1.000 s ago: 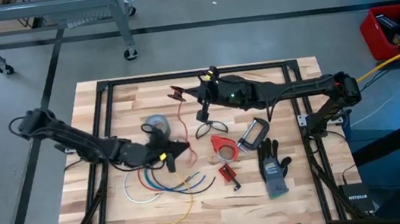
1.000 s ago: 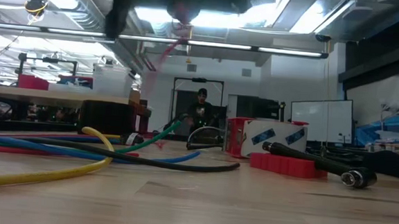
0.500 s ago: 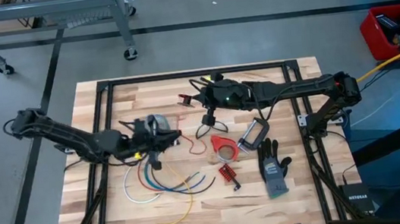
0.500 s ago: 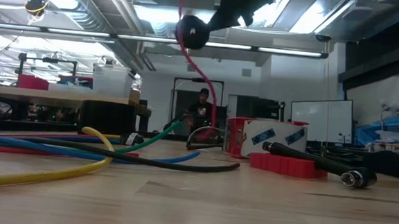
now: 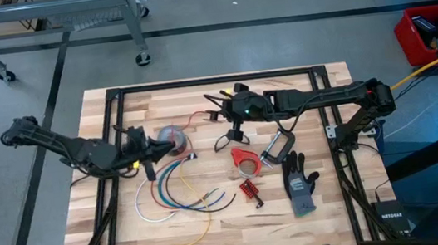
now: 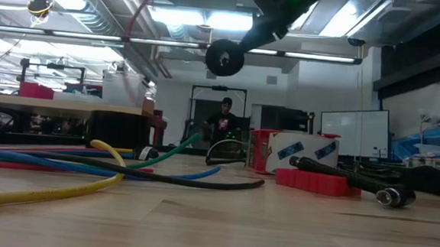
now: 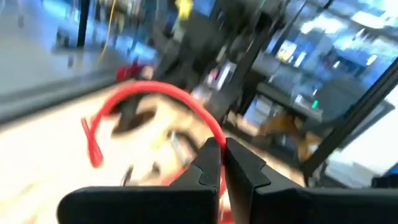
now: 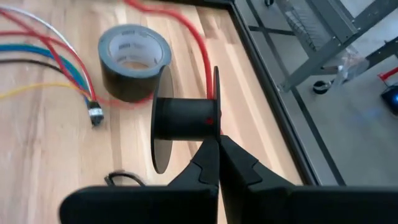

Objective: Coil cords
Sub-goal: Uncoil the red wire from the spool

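My right gripper [image 8: 217, 149] is shut on a black spool [image 8: 183, 121], held in the air over the table's far middle [image 5: 216, 113]. A red cord [image 8: 198, 43] runs from the spool's core toward my left gripper [image 7: 222, 155], which is shut on it above the grey tape roll [image 5: 169, 134]. Beyond the left fingers the cord arcs to a free end [image 7: 93, 149]. Other cords, white, blue, green, yellow and black [image 5: 173, 195], lie loose on the wooden table's near left. My left gripper pinches the red cord [image 7: 214, 134] between its two fingertips, a short way from the cord's free end. The fingers point about level, and the cord curves away in a slack arc. My right gripper pinches the rim of one spool flange [image 8: 215, 138] between its fingertips, slanting down from the table's right. The spool hangs clear of the table, its axis about level.
A pair of black-framed glasses [image 5: 225, 141], a red tape holder [image 5: 243, 160], a metal clamp [image 5: 276, 147], a small red part [image 5: 248, 190] and a grey glove [image 5: 298, 184] lie right of the middle. A black frame [image 5: 197, 83] borders the table.
My left gripper has risen and drawn back toward the table's left edge with the red cord, lifting it off the table. My right gripper has tipped downward, so the spool has come lower and nearer the table's middle.
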